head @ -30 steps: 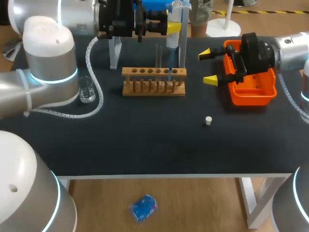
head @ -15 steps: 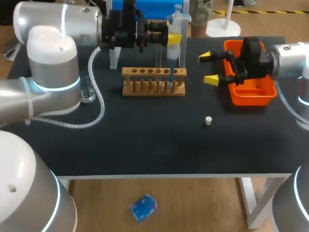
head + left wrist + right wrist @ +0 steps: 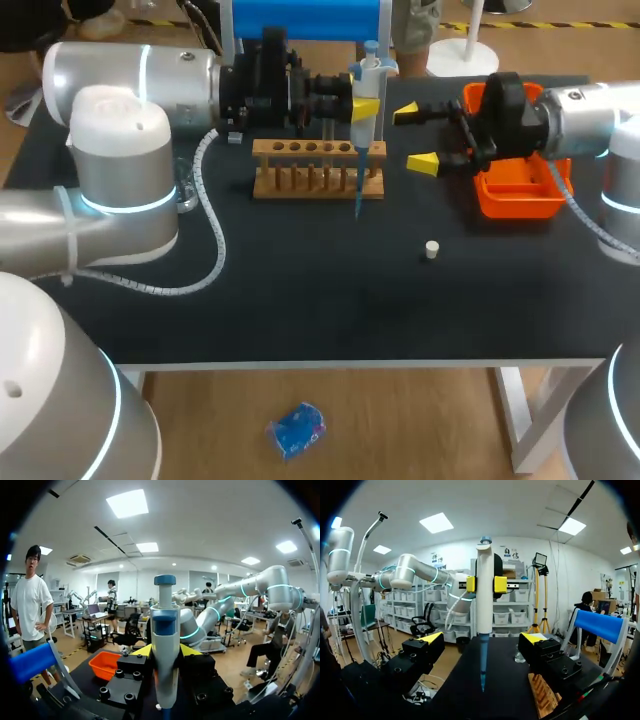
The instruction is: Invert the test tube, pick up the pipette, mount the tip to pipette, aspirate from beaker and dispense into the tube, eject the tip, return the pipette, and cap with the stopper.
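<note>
Tabletop inventory. One wooden rack [image 3: 318, 190], upper centre, with one test tube [image 3: 327, 135]. One pipette [image 3: 372, 68] with one blue tip [image 3: 358, 190]. One white stopper [image 3: 432, 249], right of centre. One orange bin [image 3: 520, 207], upper right. Two grippers: left gripper [image 3: 366, 97], right gripper [image 3: 413, 137].

Upright pipette [image 3: 367, 88], blue tip [image 3: 357, 196] mounted
It hangs by the wooden rack's [image 3: 318, 170] right end; the white stopper [image 3: 431, 249] lies on the counter [image 3: 300, 290].

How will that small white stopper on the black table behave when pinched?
The small white stopper looks short and round, so it is probably light and apt to roll if tipped. It looks far smaller than the right claw, so it is likely easy to fumble.
</note>
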{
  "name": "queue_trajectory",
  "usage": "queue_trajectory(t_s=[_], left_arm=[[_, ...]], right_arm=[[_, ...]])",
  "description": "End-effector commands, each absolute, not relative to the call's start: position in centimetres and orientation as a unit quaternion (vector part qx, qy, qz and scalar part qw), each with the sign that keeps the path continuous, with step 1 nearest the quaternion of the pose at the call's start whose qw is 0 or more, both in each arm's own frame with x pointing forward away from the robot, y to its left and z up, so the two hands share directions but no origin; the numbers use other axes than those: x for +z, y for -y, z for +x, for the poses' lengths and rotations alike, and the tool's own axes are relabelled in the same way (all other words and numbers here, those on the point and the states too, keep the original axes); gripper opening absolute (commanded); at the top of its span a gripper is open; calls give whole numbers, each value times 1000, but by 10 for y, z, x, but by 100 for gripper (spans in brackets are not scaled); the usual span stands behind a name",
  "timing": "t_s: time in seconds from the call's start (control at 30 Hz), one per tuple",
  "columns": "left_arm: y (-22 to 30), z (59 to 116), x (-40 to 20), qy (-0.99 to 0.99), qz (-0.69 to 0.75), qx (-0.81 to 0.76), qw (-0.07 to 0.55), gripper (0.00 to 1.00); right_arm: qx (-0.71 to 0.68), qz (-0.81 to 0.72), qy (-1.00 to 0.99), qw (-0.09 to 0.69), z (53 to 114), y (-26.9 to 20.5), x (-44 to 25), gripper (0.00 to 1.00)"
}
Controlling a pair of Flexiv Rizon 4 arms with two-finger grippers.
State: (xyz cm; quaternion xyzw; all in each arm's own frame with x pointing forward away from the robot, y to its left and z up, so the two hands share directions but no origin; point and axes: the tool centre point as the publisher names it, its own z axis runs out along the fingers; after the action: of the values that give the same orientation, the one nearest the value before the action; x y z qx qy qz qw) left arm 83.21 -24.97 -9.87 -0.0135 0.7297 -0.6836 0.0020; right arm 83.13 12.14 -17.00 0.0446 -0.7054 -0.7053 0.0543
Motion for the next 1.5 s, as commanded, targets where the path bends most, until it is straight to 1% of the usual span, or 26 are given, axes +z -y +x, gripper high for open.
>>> queue_trajectory(t_s=[0.03, 0.47, 1.27, 1.37, 1.43, 1.5], left_arm=[[252, 832, -103, -727, -15, -686, 4, 0], [251, 834, -113, -727, -24, -686, 9, 0], [253, 842, -122, -727, -37, -686, 7, 0], [253, 842, -122, -726, -37, -686, 7, 0], [253, 842, -122, -727, -37, -686, 6, 0], [252, 841, -122, -727, -38, -686, 6, 0]], right_arm=[[-701, 39, 709, 60, 836, -134, -165, 100], [-697, 40, 713, 66, 838, -167, -160, 100], [-708, 45, 702, 63, 832, -185, -163, 100], [-710, 46, 699, 64, 833, -185, -163, 89], [-711, 45, 698, 64, 833, -185, -163, 78], [-712, 46, 698, 65, 833, -186, -163, 72]])
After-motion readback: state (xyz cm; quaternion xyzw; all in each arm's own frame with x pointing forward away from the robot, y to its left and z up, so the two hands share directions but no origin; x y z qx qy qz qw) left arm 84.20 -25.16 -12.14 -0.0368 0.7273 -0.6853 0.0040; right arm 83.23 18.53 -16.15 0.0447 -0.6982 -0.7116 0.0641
